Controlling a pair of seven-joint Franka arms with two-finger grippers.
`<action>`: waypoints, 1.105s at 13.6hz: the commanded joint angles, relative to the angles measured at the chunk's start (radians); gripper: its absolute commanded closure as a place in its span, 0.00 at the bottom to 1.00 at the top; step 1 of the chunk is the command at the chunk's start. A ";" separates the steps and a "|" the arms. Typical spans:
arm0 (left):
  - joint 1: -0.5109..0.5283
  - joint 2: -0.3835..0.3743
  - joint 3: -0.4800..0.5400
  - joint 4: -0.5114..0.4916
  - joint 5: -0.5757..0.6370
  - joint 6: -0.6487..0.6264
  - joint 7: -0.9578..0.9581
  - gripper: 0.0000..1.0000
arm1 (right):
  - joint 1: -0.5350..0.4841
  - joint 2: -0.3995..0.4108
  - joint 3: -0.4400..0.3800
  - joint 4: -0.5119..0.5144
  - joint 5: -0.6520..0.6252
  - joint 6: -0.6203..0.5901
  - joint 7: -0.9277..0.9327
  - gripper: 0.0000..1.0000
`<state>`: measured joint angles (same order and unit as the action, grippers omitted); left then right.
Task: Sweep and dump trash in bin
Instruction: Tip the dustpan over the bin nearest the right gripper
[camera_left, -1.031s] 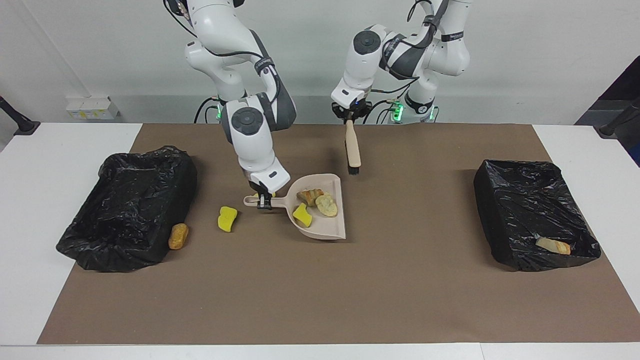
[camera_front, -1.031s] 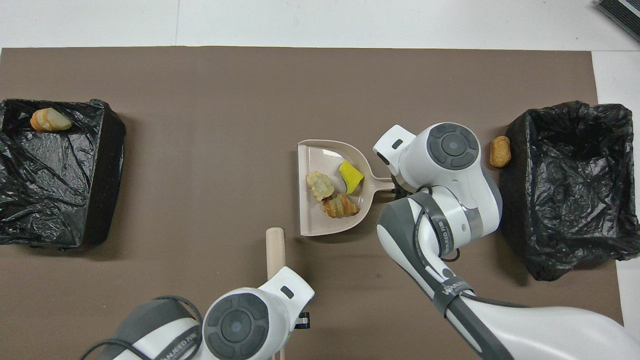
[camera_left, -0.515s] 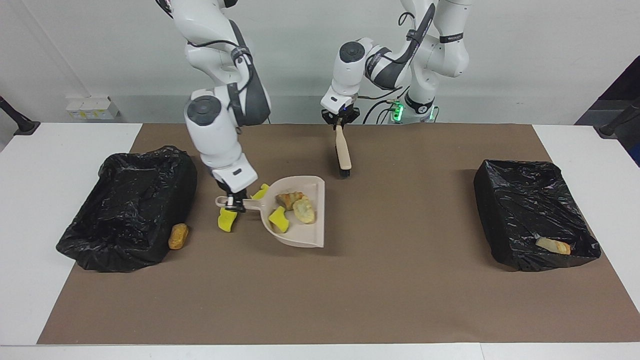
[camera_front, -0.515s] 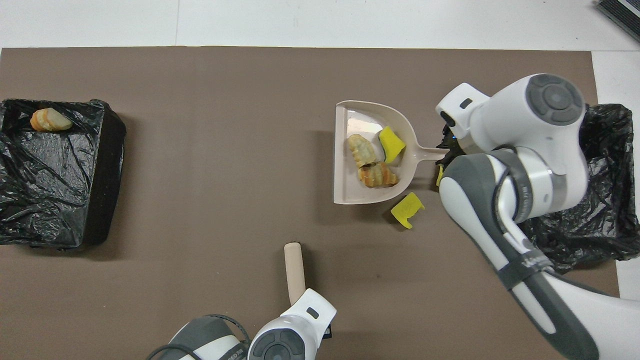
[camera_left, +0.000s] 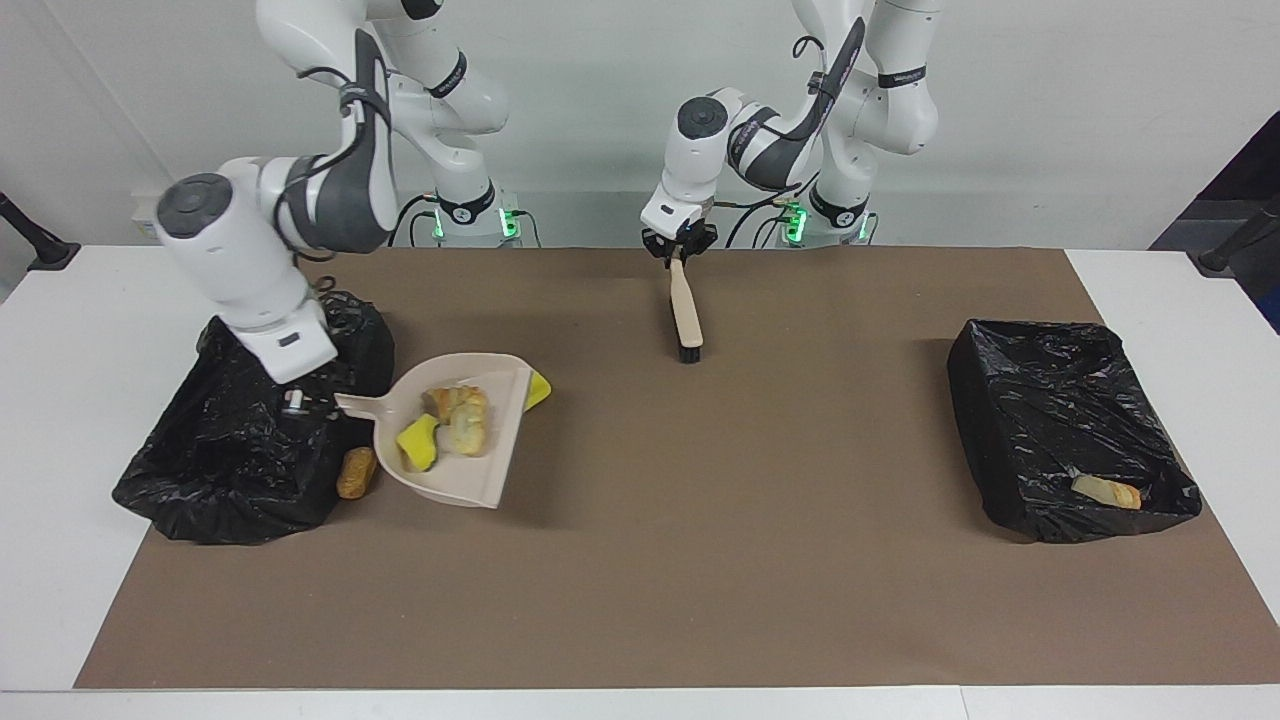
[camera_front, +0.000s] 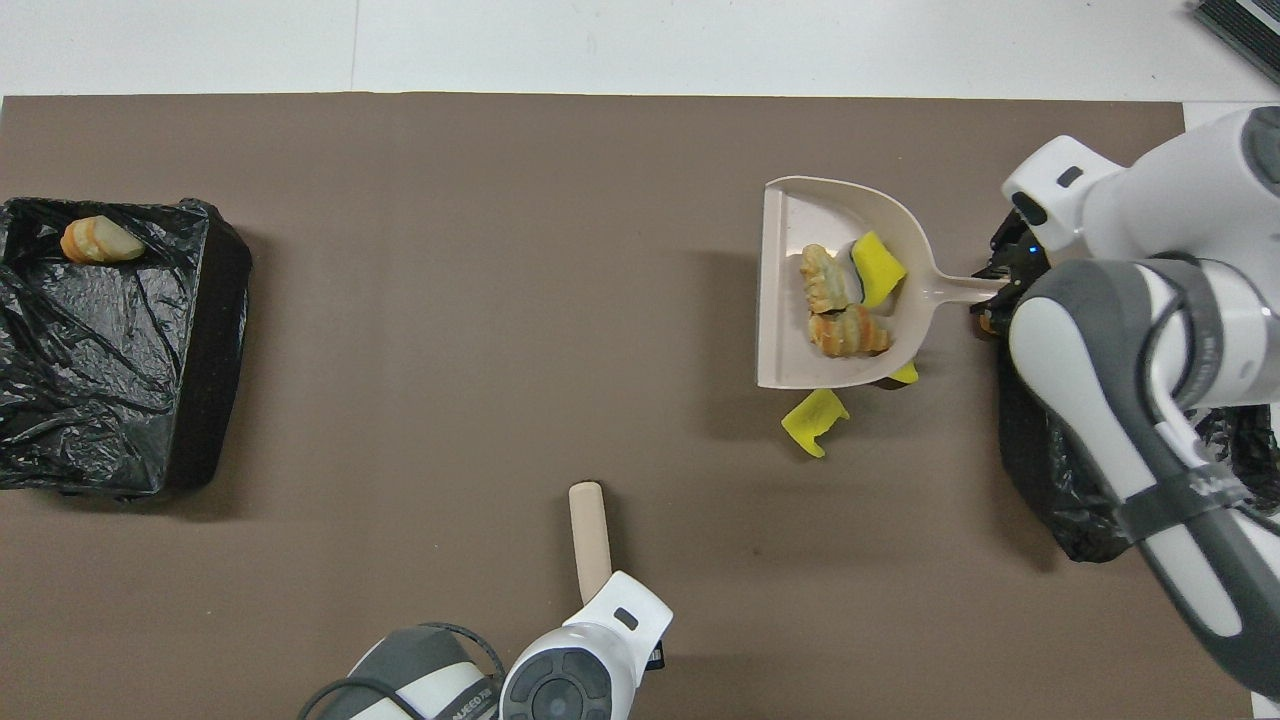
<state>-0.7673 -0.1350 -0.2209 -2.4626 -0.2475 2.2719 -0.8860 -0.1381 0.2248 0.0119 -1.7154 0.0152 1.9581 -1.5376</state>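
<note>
Your right gripper (camera_left: 296, 401) pinches the handle of the beige dustpan (camera_left: 455, 470) and holds it raised beside the black-lined bin (camera_left: 240, 440) at the right arm's end of the table, the gripper over that bin's edge. In the pan lie two bread-like lumps (camera_left: 458, 420) and a yellow sponge chunk (camera_left: 417, 443) with a green back. A loose yellow sponge piece (camera_front: 815, 422) lies on the brown mat (camera_left: 700, 560), partly under the raised pan; what may be another shows at the pan's edge. A golden-brown lump (camera_left: 356, 472) sits on the mat, touching the bin's wall. Your left gripper (camera_left: 679, 250) clamps the brush (camera_left: 685, 315) by its handle and holds it bristles-down over the mat near the robots. The second bin (camera_left: 1070, 440) holds one bread scrap (camera_left: 1105, 492).
</note>
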 joint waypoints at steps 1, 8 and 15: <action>-0.007 -0.008 0.012 -0.018 -0.007 0.029 -0.011 0.84 | -0.067 0.002 0.010 0.071 0.026 -0.053 -0.039 1.00; 0.129 0.014 0.018 0.026 0.048 -0.023 0.001 0.00 | -0.262 0.005 0.002 0.123 0.003 -0.114 -0.171 1.00; 0.359 -0.017 0.023 0.166 0.151 -0.175 0.096 0.00 | -0.354 -0.025 0.000 0.092 -0.297 -0.064 -0.288 1.00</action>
<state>-0.4656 -0.1261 -0.1926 -2.3424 -0.1178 2.1665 -0.8303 -0.4735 0.2214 0.0041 -1.6060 -0.2195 1.8718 -1.7941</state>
